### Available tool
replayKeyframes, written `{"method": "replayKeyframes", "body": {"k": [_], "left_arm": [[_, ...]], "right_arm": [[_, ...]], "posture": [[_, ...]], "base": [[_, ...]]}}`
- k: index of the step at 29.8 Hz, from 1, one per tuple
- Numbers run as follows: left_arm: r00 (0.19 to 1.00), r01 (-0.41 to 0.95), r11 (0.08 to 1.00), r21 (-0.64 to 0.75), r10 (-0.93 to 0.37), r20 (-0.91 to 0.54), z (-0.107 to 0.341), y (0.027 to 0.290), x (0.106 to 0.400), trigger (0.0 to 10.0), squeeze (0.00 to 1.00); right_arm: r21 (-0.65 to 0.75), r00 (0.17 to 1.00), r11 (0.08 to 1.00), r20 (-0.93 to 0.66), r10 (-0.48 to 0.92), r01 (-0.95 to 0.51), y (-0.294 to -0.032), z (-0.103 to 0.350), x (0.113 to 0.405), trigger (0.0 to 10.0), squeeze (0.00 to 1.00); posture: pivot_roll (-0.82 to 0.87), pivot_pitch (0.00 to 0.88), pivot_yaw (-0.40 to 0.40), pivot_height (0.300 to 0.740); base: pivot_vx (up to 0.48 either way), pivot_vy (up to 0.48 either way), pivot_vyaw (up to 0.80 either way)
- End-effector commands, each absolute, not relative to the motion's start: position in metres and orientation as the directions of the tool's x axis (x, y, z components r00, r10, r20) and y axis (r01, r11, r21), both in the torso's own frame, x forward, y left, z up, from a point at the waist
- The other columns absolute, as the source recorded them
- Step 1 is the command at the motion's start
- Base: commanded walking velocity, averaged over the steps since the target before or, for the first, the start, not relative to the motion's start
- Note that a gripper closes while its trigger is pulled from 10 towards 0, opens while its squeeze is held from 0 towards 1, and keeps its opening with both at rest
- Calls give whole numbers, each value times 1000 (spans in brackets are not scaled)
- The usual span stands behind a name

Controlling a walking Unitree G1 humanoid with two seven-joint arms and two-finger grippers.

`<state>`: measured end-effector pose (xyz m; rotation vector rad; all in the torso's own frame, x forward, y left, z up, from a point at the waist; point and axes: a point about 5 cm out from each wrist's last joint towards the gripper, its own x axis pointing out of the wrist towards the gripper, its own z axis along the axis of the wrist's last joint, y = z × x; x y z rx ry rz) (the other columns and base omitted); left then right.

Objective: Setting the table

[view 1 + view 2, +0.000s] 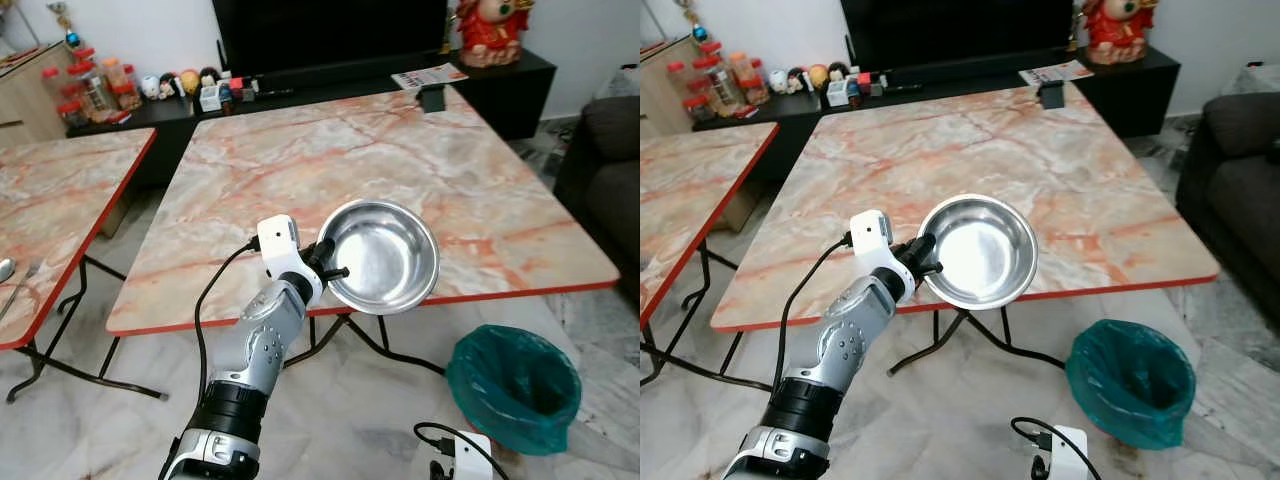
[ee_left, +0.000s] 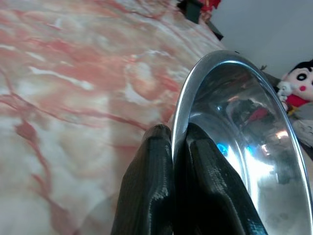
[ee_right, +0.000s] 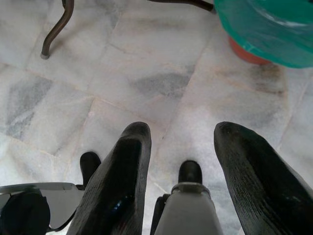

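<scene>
Carrying a steel bowl point(image 1: 382, 256) by its rim, the robot's left gripper point(image 1: 334, 268) is pinching the near edge between its two black fingers point(image 2: 149, 186), one pad inside the rim and one outside, as the left wrist view is showing. The bowl is hanging tilted over the near red-trimmed edge of the marble table point(image 1: 300, 160), partly above the tabletop and partly past it, and it is not touching the surface. By all appearances the step in hand is the placing of the bowl: the next move is calling for the arm to reach further in over the top, level the bowl, lower it flat and only then release the rim, since a release here could be sending it off the edge. Below and to the right, a bin lined with a green bag point(image 1: 513, 386) is standing on the tiled floor, near the table's black folding legs. The right gripper point(image 3: 182, 161) is hanging idle with its fingers spread apart over the floor. A second marble table point(image 1: 60, 215) is standing well apart on the left, and at the far edge of the main table a small dark object point(image 1: 432, 97) is lying, with a leaflet point(image 1: 428, 76) on the black cabinet behind, both clear of the landing spot.
</scene>
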<state>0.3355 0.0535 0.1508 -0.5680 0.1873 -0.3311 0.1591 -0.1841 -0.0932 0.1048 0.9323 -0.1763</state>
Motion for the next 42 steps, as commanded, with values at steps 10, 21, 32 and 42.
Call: {"method": "replayKeyframes", "body": {"k": [10, 21, 32, 42], "left_arm": [[930, 298, 747, -594, -368, 4, 173, 39, 339, 10000, 0], [929, 302, 740, -601, -371, 11, 174, 37, 338, 10000, 0], [931, 296, 736, -609, -365, 12, 174, 37, 337, 10000, 0], [901, 319, 734, -599, -432, -49, 164, 31, 332, 10000, 0]], "right_arm": [[22, 588, 986, -804, -82, 167, -177, -93, 160, 10000, 0], [14, 589, 986, -804, -87, 164, -180, -93, 161, 10000, 0], [6, 589, 987, -803, -89, 158, -184, -92, 161, 10000, 0], [11, 586, 988, -806, -83, 155, -182, -93, 160, 10000, 0]], "posture": [[37, 6, 99, 740], [34, 11, 87, 740], [35, 18, 78, 740], [33, 21, 82, 740]], "base": [[261, 0, 161], [264, 0, 0], [264, 0, 0], [132, 0, 0]]}}
